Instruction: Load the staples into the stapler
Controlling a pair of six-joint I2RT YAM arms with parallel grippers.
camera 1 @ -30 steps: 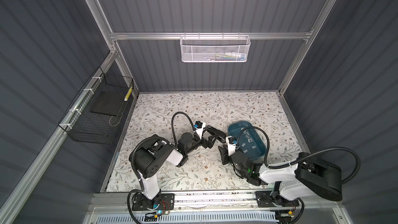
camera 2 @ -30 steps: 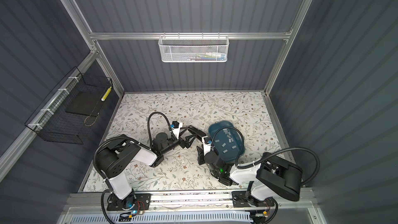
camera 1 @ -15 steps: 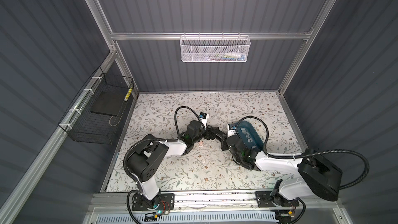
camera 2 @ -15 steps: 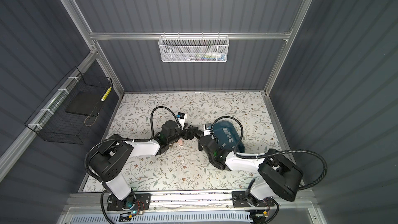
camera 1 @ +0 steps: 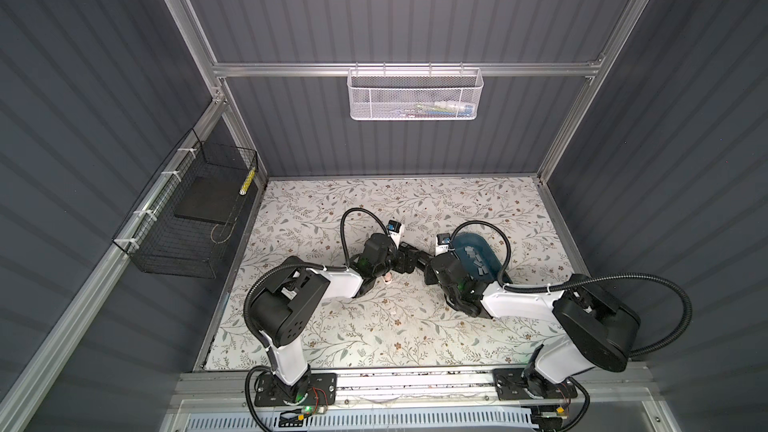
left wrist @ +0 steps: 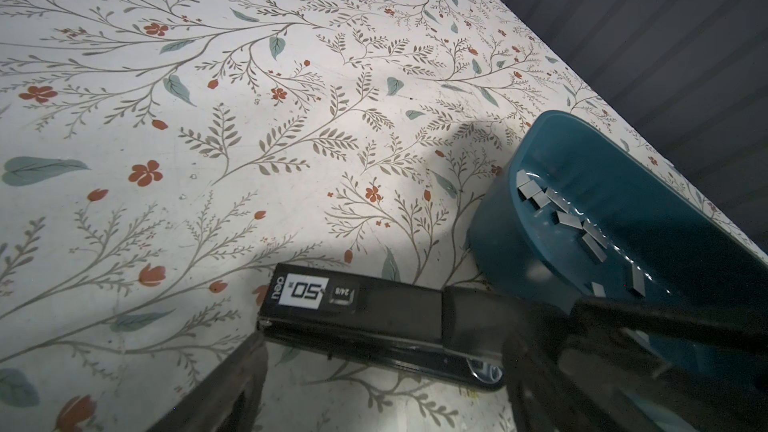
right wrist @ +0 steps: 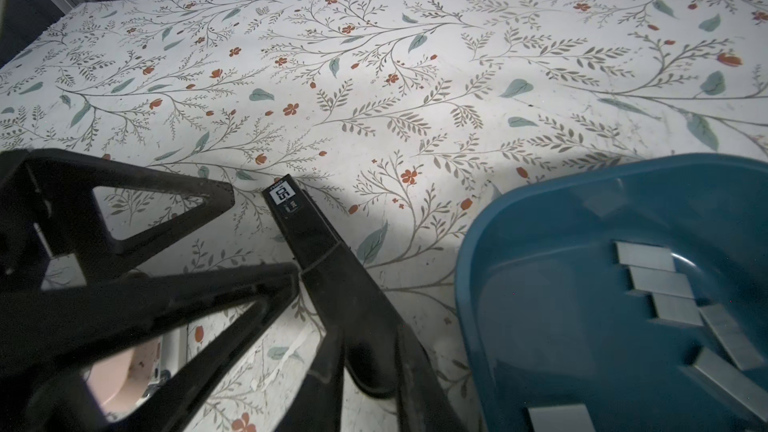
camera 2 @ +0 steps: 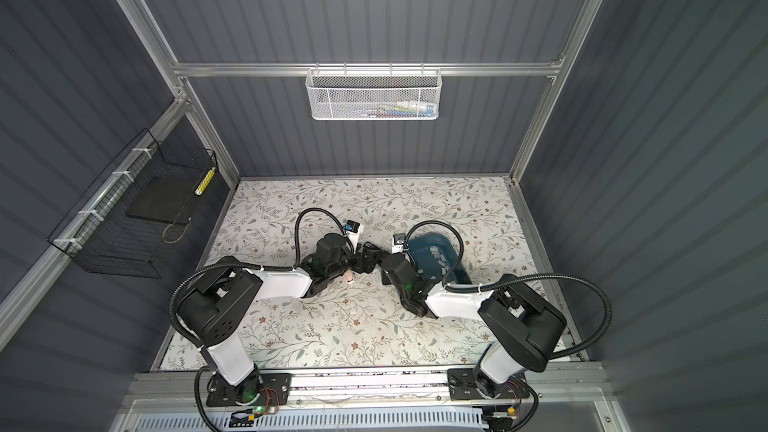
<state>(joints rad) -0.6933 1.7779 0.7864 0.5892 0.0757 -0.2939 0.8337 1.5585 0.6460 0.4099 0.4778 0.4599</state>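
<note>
Both of my arms have swung in toward the middle of the desk (camera 1: 332, 326) over the last second, and my right claw (right wrist: 370, 359) has come away from the tray's near corner to narrow onto the stapler (left wrist: 353, 313). That stapler lies flat at the desk's middle, a long black bar with a glossy top. Its long axis slants from my right claw to the left and somewhat toward the far edge, and the nose with the white "50" label points away from that claw. My right claw is narrow, one finger pressed to each side of the rounded rear end. My left claw (camera 1: 407, 260) stands wide and holds nothing. Its two skeletal, triangular fingers (right wrist: 187, 292) reach at the stapler's left flank, one by the nose and one farther back; whether they touch it I cannot tell. The staples (left wrist: 594, 247), flat grey metal strips, lie scattered in a teal plastic tray (left wrist: 519, 222) with rounded corners, just right of the stapler. A small pink thing (camera 1: 387, 279) sits on the desk beneath my left wrist.
</note>
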